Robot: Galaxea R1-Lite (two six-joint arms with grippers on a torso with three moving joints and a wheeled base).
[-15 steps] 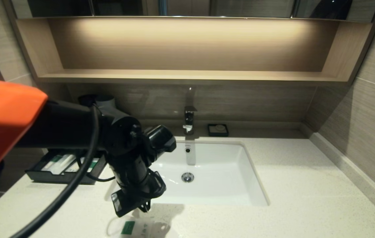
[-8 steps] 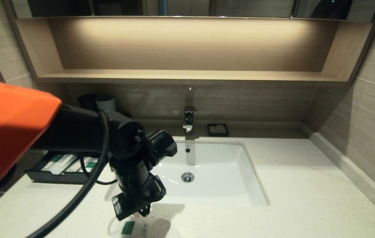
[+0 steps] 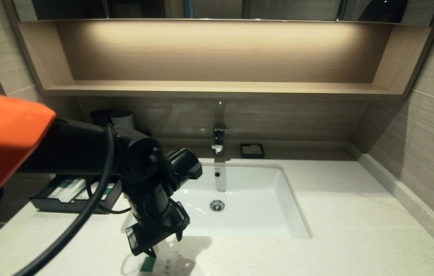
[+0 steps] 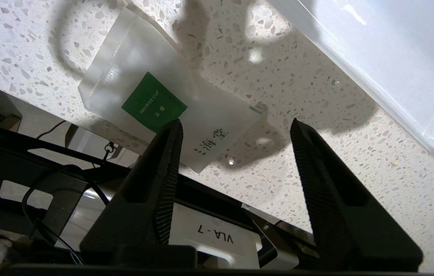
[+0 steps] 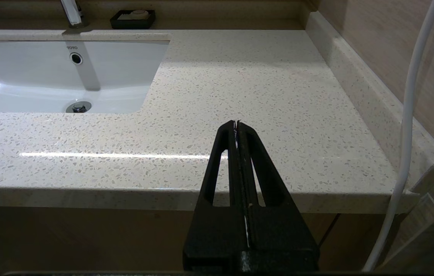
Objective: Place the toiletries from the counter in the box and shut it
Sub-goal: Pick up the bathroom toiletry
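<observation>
The flat white sachet (image 3: 163, 265) with a green square label lies on the cream speckled counter (image 3: 335, 230) near its front edge, in front of the sink's left part. In the left wrist view the sachet (image 4: 155, 99) lies just ahead of my open left gripper (image 4: 236, 124), one finger (image 4: 169, 153) over its near corner. In the head view my left gripper (image 3: 151, 247) hovers just above it, empty. The black box (image 3: 71, 193) stands at the far left with its drawer pulled out; two wrapped toothbrushes (image 3: 72, 188) lie inside. My right gripper (image 5: 236, 123) is shut and empty, parked off the counter's front edge.
The white inset sink (image 3: 236, 199) with a tap (image 3: 219, 138) takes the counter's middle. A small black soap dish (image 3: 252, 150) sits behind it. Two cups (image 3: 115, 118) stand at the back left. A wooden shelf (image 3: 217, 89) runs above. The wall closes the right side.
My left gripper has shifted slightly left and lower, closer to the sachet. The sachet and box have not moved.
</observation>
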